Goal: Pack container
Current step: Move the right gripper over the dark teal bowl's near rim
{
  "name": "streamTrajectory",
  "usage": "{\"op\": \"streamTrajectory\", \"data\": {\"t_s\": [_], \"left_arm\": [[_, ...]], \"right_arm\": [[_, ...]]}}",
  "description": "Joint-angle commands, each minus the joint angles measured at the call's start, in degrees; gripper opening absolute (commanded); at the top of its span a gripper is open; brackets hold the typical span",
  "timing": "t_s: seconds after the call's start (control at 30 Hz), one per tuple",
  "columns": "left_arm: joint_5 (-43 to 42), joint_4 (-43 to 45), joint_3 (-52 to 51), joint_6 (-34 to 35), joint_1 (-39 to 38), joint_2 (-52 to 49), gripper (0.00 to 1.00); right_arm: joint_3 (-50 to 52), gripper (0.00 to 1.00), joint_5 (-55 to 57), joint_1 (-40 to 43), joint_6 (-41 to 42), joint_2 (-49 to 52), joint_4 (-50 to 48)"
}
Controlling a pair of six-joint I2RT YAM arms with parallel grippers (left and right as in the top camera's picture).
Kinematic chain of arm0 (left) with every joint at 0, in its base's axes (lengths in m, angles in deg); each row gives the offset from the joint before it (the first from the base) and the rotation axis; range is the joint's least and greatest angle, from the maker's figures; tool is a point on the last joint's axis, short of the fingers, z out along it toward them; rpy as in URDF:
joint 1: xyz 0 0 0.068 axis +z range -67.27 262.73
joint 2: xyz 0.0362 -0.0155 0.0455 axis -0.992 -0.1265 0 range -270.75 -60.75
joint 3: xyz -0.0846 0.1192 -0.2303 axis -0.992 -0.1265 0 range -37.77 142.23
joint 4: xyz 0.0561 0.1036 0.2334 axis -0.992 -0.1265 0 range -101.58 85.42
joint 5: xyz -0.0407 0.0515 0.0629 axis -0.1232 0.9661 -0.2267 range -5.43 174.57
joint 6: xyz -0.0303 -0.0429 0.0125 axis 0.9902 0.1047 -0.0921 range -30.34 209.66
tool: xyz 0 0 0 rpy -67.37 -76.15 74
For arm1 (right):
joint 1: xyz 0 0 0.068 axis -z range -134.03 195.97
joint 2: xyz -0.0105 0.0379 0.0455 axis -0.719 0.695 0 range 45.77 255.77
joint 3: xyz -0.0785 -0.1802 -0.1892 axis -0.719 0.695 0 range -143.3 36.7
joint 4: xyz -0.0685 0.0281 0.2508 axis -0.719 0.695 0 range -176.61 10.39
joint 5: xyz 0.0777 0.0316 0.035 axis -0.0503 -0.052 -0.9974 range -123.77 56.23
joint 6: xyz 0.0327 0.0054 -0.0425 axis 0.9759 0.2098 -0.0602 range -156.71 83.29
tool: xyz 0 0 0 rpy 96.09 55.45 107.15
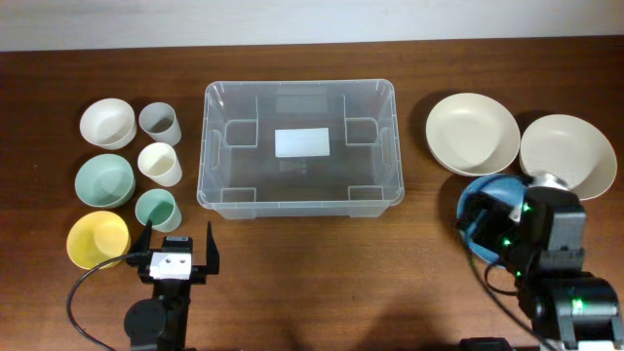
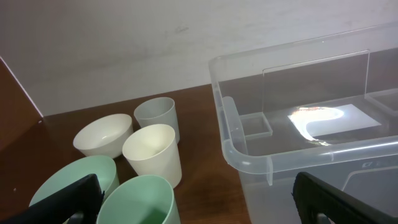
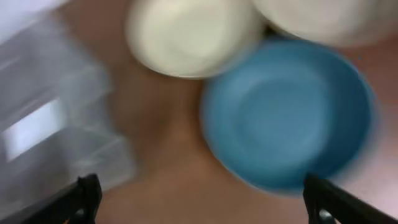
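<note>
The container (image 1: 299,146), a large clear plastic bin with a white label on its bottom, stands empty at the table's middle. My left gripper (image 1: 174,249) hovers open near the front edge, just below a green cup (image 1: 156,209). In the left wrist view that green cup (image 2: 140,202) sits between the wide-apart fingers (image 2: 68,199), with the container's corner (image 2: 249,158) to the right. My right gripper (image 1: 492,219) is open above a blue bowl (image 1: 485,210). The right wrist view is blurred: blue bowl (image 3: 286,118) ahead, container (image 3: 56,124) at left, nothing between the fingers (image 3: 323,199).
Left of the bin stand a white bowl (image 1: 107,124), grey cup (image 1: 158,121), cream cup (image 1: 159,163), green bowl (image 1: 105,181) and yellow bowl (image 1: 97,240). Two cream bowls (image 1: 472,134) (image 1: 567,154) lie to its right, the second one partly hidden by the right arm.
</note>
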Motion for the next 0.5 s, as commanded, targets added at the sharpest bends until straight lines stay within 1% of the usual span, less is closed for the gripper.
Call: {"op": "streamTrajectory", "data": {"t_s": [0.0, 0.13, 0.27, 0.47], "left_arm": [[0.2, -0.2, -0.3, 0.5, 0.2, 0.5, 1.0], [0.2, -0.2, -0.3, 0.5, 0.2, 0.5, 1.0], [0.2, -0.2, -0.3, 0.5, 0.2, 0.5, 1.0], [0.2, -0.2, -0.3, 0.5, 0.2, 0.5, 1.0]], "right_arm": [[-1.2, 0.99, 7.5, 5.8, 16.9, -0.3, 4.7], [-1.2, 0.99, 4.8, 12.6, 17.3, -0.3, 12.6], [-0.5, 0.99, 3.2, 16.5, 17.3, -0.3, 19.7], [3.4, 0.99, 3.3, 16.7, 17.6, -0.4, 16.7]]}}
